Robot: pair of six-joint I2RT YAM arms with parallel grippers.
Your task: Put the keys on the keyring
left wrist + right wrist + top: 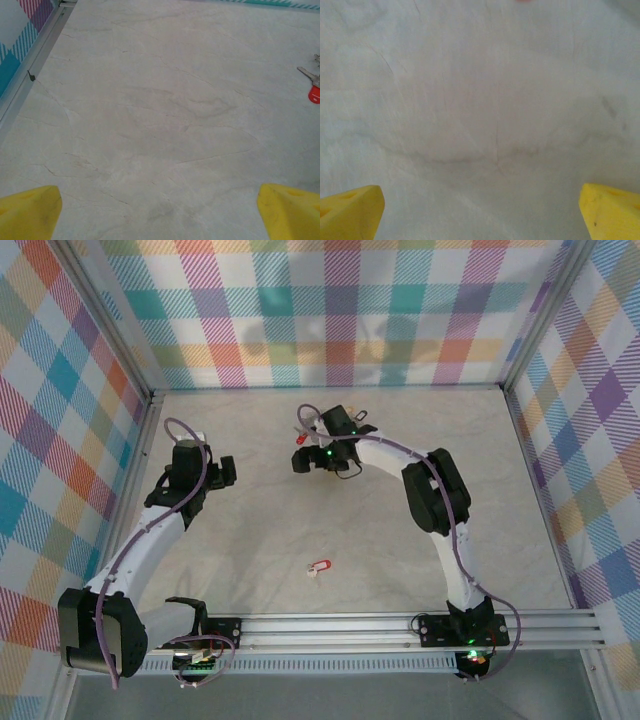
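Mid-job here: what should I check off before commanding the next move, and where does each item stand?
1. Left gripper empty, fingers apart: ok.
2. Right gripper empty, fingers apart: ok.
3. Red-tagged key lying loose, nothing gripping it: ok.
4. Second red-tagged key lying loose, ahead and to the right in the left wrist view: ok.
5. Keyring position confirmed: cannot tell.
6. Any key already on the keyring: cannot tell.
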